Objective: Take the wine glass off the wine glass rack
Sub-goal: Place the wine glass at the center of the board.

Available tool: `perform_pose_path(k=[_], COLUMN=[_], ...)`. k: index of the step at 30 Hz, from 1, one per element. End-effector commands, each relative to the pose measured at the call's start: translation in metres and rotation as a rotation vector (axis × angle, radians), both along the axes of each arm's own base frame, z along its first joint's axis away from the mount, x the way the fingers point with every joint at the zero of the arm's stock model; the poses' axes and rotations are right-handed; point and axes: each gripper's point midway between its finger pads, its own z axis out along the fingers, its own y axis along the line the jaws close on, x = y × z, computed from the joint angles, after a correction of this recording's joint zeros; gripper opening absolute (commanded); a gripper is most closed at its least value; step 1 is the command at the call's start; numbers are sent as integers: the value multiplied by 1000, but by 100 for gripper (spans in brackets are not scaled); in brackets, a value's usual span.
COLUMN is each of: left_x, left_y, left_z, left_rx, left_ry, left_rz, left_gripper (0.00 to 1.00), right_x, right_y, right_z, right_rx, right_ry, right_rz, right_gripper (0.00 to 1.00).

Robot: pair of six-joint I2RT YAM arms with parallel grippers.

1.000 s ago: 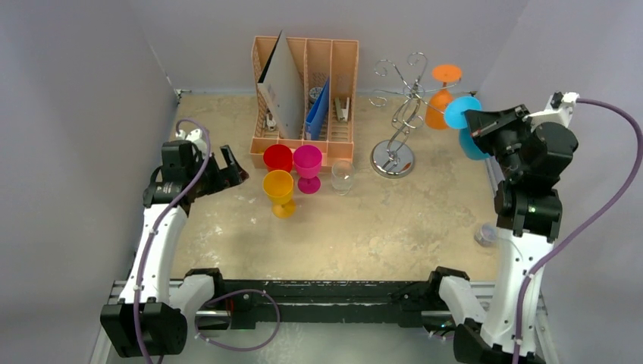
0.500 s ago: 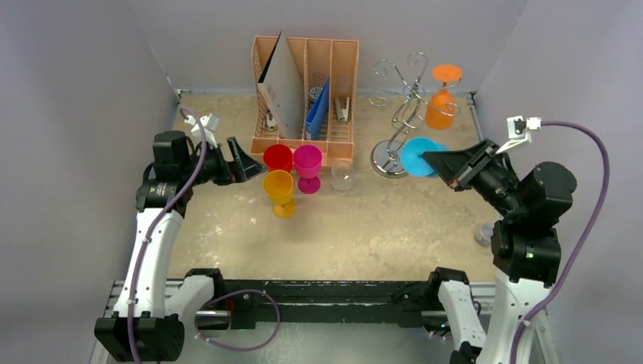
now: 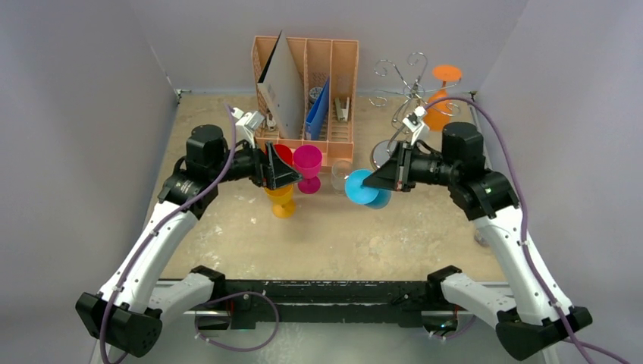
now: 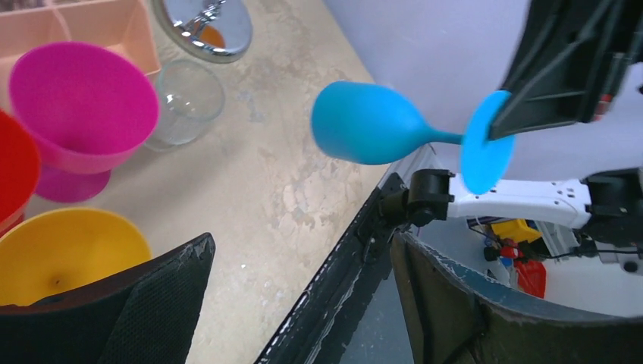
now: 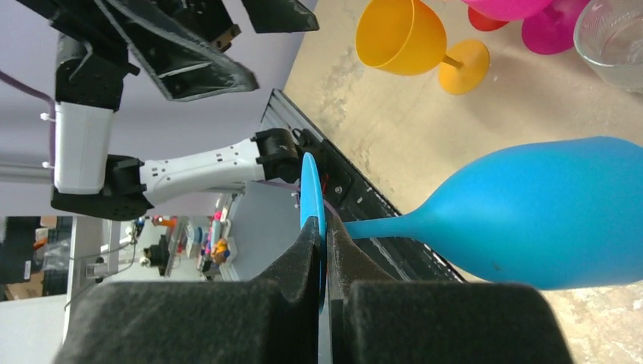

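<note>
Moved: since a second ago my right arm [image 3: 485,189] has swung in from the right edge of the bench [image 3: 425,235] to its middle, bringing the blue wine glass [image 3: 368,189] with it. My left arm [image 3: 189,182] has come in from the left edge toward the goblets.
Right jaws: pressed together on the flat foot of the blue wine glass, pinching the disc edge-on. In the right wrist view the stem runs sideways out from between them.
Blue wine glass: off the rack and held upside down over the middle of the bench, just right of the clear tumbler [image 3: 341,173]. I cannot tell whether it is touching the tumbler.
Left jaws: spread wide with nothing between them, over the red goblet [image 3: 282,154] and the yellow goblet [image 3: 280,199], facing the blue glass.
Wine glass rack [image 3: 402,114]: toward the back right corner of the bench. Its shiny disc base is partly hidden behind my right arm.
Orange wine glass [image 3: 440,98]: hanging upside down on the right side of the rack.
Goblets: red, magenta [image 3: 308,163] and yellow are clustered left of the tumbler, in front of the peach organiser [image 3: 341,68].
Peach organiser: at the back edge, left of the rack.
</note>
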Motion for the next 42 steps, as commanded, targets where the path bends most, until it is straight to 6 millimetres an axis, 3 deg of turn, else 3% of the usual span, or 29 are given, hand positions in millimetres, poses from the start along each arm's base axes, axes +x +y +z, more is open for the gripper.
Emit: perform_pose_path(k=[1, 10, 13, 23, 30, 31, 34, 37, 42], left_x=[-18, -46, -53, -67, -73, -73, -71, -71, -73], left_y=[-17, -58, -71, -76, -74, -73, -71, -68, -64], left_z=[32, 40, 34, 33, 30, 30, 31, 35, 42], left_rx=[-106, -199, -186, -180, -167, -164, -156, -153, -155], left_ry=[-81, -94, -77, -45, -44, -45, -63, -92, -135], left_rz=[-126, -292, -330, -424, -448, -444, -421, -397, -379], left_gripper=[84, 75, 65, 37, 5, 0, 0, 0, 0], right_x=[8, -1, -2, -4, -3, -4, -7, -12, -29], right_y=[16, 58, 69, 83, 86, 86, 84, 79, 73], right_z=[10, 0, -2, 10, 7, 6, 2, -4, -10], right_rx=[22, 15, 19, 114, 115, 115, 110, 92, 98], right_ry=[-104, -146, -142, -203, -198, -194, -180, -174, -155], right_rz=[47, 191, 224, 289, 309, 310, 313, 313, 355], right_gripper=[0, 0, 0, 0, 0, 3, 20, 30, 34])
